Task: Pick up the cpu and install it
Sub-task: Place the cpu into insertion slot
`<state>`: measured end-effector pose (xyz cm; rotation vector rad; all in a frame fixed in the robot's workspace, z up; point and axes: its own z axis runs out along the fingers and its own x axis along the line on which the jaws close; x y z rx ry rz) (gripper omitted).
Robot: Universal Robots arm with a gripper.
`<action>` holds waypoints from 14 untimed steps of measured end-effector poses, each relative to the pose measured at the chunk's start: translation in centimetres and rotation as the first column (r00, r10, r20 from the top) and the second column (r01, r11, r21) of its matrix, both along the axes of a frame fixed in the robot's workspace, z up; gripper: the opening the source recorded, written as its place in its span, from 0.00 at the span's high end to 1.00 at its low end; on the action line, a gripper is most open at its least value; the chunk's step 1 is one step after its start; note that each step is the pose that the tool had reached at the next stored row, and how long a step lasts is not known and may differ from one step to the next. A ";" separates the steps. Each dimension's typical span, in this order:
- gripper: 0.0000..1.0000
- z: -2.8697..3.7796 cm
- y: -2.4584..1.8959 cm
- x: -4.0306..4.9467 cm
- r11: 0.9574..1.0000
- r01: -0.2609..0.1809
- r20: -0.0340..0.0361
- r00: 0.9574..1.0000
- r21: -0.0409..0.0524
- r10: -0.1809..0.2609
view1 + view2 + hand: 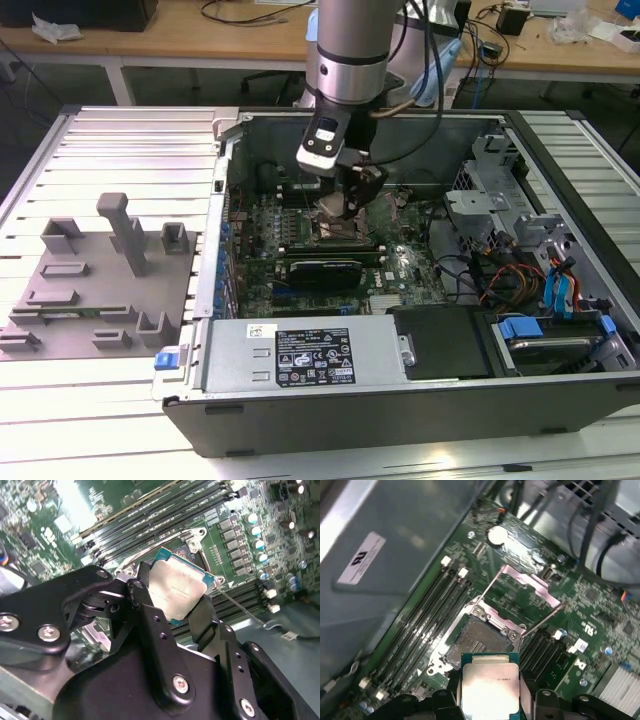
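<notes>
Exterior view: open PC case, grey fixture tray at its 9 o'clock. Inside, motherboard; gripper hangs over it, about 11 o'clock from case centre. Bare socket open; jaws clamp the cpu near it. Pickup done, seating not yet.

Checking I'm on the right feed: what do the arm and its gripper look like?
The arm is a silver-grey cylinder with a shiny metal band, and black cables trail off it. At the wrist sits a black and white box. The gripper is matte black, with jointed link fingers that have small holes and silver screws.
</notes>
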<state>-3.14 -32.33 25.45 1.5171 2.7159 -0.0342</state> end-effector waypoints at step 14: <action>0.45 -0.48 0.00 0.00 0.951 0.309 0.000 0.951 0.000 -0.309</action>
